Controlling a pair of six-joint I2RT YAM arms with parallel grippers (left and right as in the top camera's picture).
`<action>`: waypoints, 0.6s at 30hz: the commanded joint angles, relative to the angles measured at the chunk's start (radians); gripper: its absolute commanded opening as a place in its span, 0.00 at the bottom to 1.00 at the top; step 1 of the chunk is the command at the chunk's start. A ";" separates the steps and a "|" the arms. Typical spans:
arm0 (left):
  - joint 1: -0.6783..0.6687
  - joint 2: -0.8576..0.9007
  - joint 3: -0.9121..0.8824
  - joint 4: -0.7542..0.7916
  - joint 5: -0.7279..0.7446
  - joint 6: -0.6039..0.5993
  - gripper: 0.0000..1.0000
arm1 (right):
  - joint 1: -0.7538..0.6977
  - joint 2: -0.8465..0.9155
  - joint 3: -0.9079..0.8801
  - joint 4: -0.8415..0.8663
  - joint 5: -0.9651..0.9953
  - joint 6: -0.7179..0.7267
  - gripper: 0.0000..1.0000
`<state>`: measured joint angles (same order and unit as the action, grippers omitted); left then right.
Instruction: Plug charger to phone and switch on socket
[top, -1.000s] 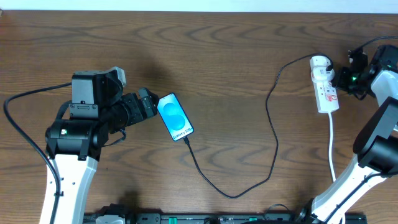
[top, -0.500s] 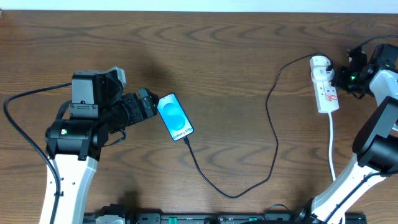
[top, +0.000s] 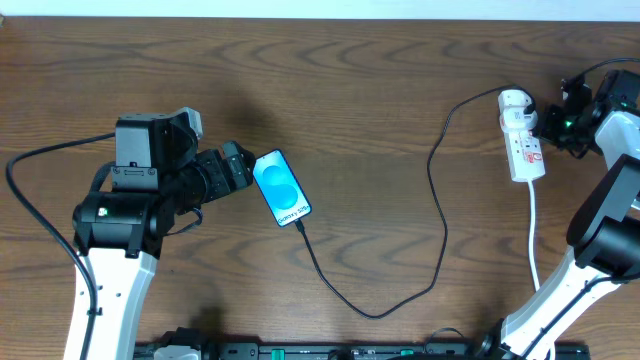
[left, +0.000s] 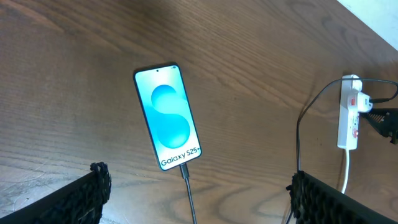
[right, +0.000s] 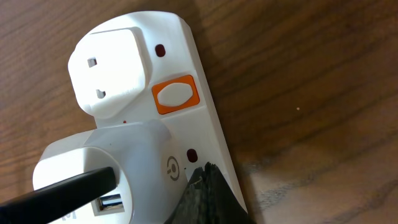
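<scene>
So the phone is lying flat, screen lit and facing up, in the left half of the bench, about midway between the back and front edges. The charger is plugged into its bottom end. Its cable loops down toward the front edge, then climbs to the white adapter sitting in the socket near the back right corner. The left gripper hovers high above the bench, fingers spread wide, holding nothing. The right gripper looks pressed together, with its tip over the socket right by the adapter, just below the orange switch.
</scene>
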<state>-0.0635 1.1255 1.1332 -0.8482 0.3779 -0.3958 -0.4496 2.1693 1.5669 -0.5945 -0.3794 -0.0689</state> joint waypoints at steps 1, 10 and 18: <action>0.001 -0.007 0.018 0.000 -0.009 0.002 0.94 | 0.085 0.042 -0.026 -0.061 -0.195 0.022 0.01; 0.001 -0.007 0.018 0.000 -0.009 0.002 0.94 | 0.091 0.042 -0.026 -0.110 -0.192 0.031 0.01; 0.001 -0.007 0.018 0.000 -0.009 0.002 0.94 | 0.092 0.042 -0.026 -0.097 -0.097 0.053 0.01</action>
<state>-0.0635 1.1255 1.1332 -0.8482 0.3779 -0.3958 -0.4496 2.1651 1.5822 -0.6781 -0.3748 -0.0418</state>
